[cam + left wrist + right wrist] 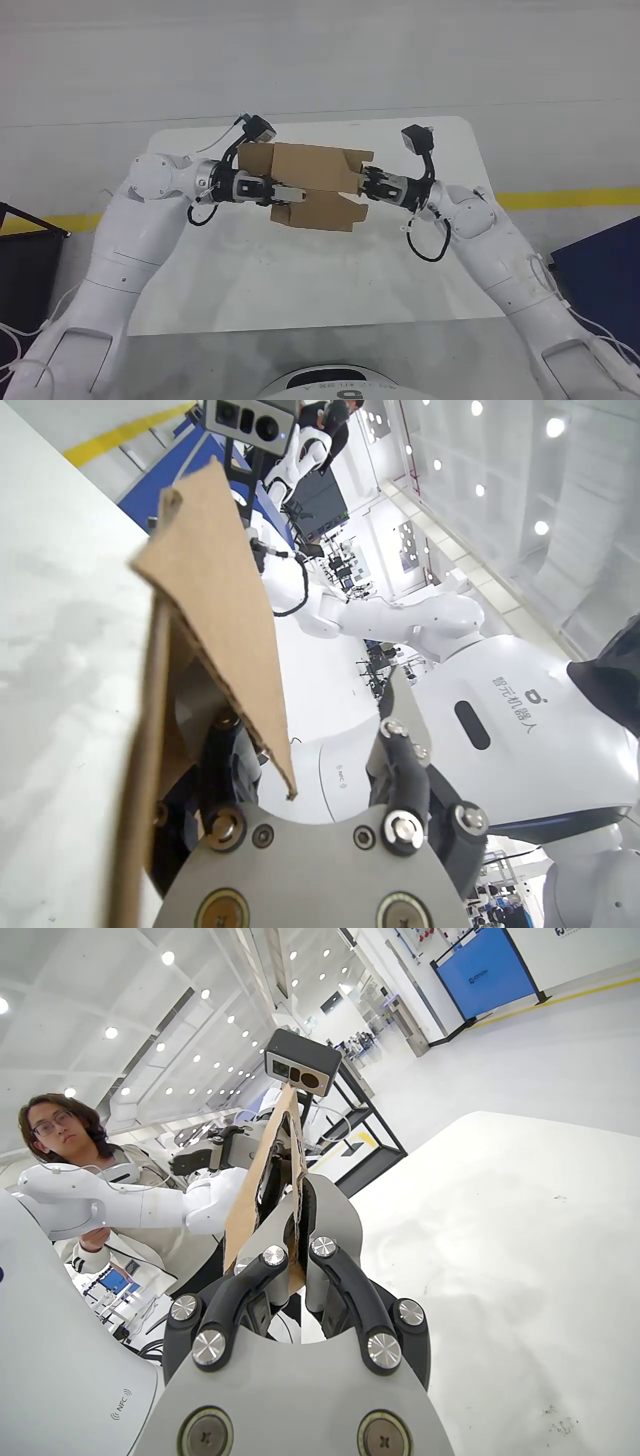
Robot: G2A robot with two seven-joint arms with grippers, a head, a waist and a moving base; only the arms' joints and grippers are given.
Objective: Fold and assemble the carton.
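A brown cardboard carton [315, 170], partly folded with loose flaps, hangs in the air over the white table [300, 290] between my two arms. My right gripper [362, 185] is shut on the carton's right edge; the right wrist view has its fingers [320, 1208] pinched on a thin cardboard wall [250, 1198]. My left gripper [285, 190] sits at the carton's left end, open. In the left wrist view one finger [400, 710] stands free. The other is mostly hidden behind a carton panel [215, 590], whose flap edge reaches into the gap of the left gripper [310, 705].
The table's bare top [475, 1228] lies under the carton, with rounded corners and its far edge just behind both wrists. A blue object [600, 255] stands off the table's right side and a dark frame [20, 235] off its left.
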